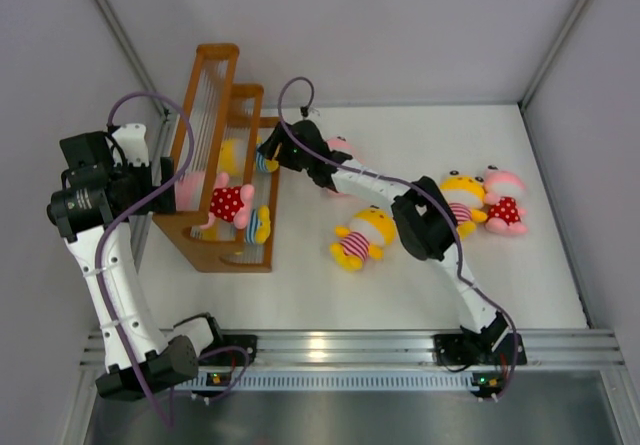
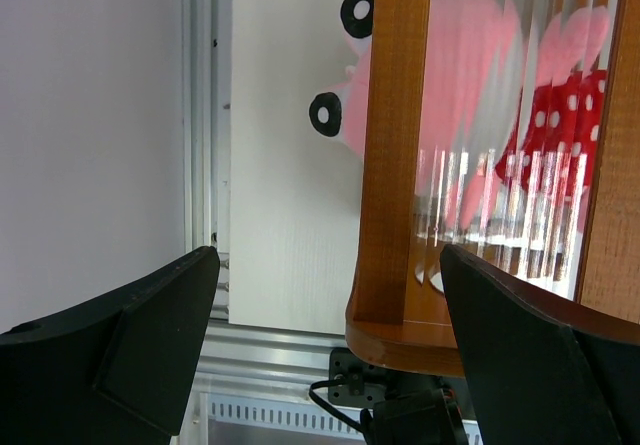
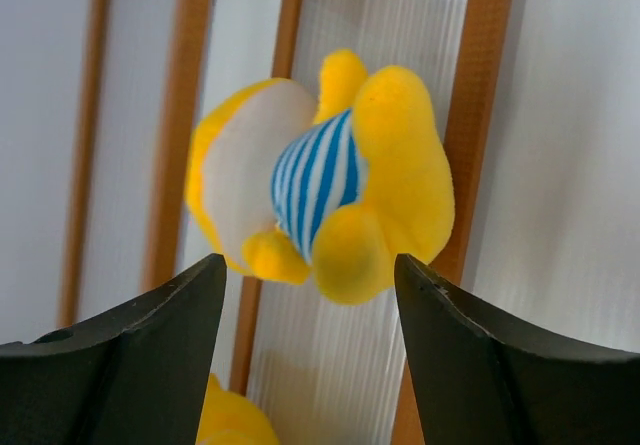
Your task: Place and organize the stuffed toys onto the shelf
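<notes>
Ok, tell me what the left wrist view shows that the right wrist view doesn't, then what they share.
Left wrist only: the pink-headed toy in red dotted outfit behind the shelf rails, and the shelf's rounded base corner. Right wrist only: the yellow toy in blue-and-white stripes against the slats. Both: the brown wooden shelf, and that arm's own jaws open, holding nothing.

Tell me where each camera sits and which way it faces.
Top external: above and behind the bases, looking down on the table, the shelf, the left arm and the right arm.
Left wrist: on the left arm, facing the shelf's corner post and a pink toy behind the slats; left fingers, open, frame the bottom.
Right wrist: facing the slats and a blue-striped yellow toy; right fingers, open, below.
Shared: the top view also shows both toys.
</notes>
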{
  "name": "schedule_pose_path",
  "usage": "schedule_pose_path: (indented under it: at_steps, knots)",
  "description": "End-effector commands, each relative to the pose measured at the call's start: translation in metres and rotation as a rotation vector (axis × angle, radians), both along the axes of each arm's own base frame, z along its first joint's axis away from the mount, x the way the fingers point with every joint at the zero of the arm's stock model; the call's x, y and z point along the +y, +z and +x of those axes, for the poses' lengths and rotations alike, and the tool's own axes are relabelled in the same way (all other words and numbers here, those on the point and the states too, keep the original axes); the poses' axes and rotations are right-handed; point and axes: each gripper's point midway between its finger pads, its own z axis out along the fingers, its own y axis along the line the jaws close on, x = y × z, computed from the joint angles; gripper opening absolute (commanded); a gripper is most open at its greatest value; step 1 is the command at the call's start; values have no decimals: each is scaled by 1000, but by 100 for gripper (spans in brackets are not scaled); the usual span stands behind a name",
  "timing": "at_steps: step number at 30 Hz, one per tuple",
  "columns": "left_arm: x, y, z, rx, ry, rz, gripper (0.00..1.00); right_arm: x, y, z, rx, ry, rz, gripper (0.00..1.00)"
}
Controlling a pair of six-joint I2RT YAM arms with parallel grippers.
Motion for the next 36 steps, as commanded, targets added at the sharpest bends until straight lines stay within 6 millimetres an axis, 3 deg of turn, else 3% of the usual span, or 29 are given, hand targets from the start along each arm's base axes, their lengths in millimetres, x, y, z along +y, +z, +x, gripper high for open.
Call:
schedule_pose_path:
  at_steps: [1, 3, 4, 5, 6, 7, 8, 9, 10, 11, 13, 14, 19, 23, 27, 31, 36]
  knots:
    - [-1, 11, -4, -34, -8, 27, 98, -18, 95, 0, -112, 8, 125, 69]
    - [-1, 11, -5, -29, -9, 34, 98, -42, 103, -8, -103, -23, 113, 69]
    - [-1, 11, -5, -26, -10, 36, 98, -58, 128, -15, -116, -51, 131, 70]
    - [-1, 12, -5, -27, -9, 37, 98, -78, 98, -19, -70, -108, 74, 70]
    - [0, 12, -5, -28, -10, 40, 98, -96, 94, -21, -54, -152, 65, 70]
    - [-1, 12, -5, -30, -15, 39, 98, -115, 121, -27, -63, -213, 135, 72]
    - [-1, 12, -4, -28, -15, 36, 98, -133, 79, -41, 12, -243, 104, 72]
    - [-2, 12, -4, -31, -17, 33, 98, -151, 73, -41, 38, -287, 132, 72]
    - [-4, 12, -4, -30, -25, 27, 98, -164, 83, -47, 58, -328, 206, 72]
    - [-4, 12, -3, -33, -27, 23, 98, -179, 54, -55, 112, -360, 179, 72]
    - [-7, 12, -2, -38, -34, 14, 98, -203, 44, -56, 138, -454, 163, 74]
    - [-7, 12, -2, -38, -34, 10, 98, -211, 28, -61, 178, -482, 121, 75]
    - [-6, 14, -4, -41, -28, 23, 98, -225, 0, -70, 285, -612, 120, 79]
    - [-4, 13, -5, -35, -26, 33, 98, -220, -10, -74, 325, -641, 121, 80]
    - [-5, 12, -4, -34, -32, 27, 98, -204, -24, -65, 371, -624, 126, 80]
    - [-2, 10, -4, -23, -25, 36, 98, -190, -51, -59, 429, -626, 101, 79]
    - [0, 7, -4, -11, -20, 44, 98, -202, -75, -44, 431, -698, 32, 72]
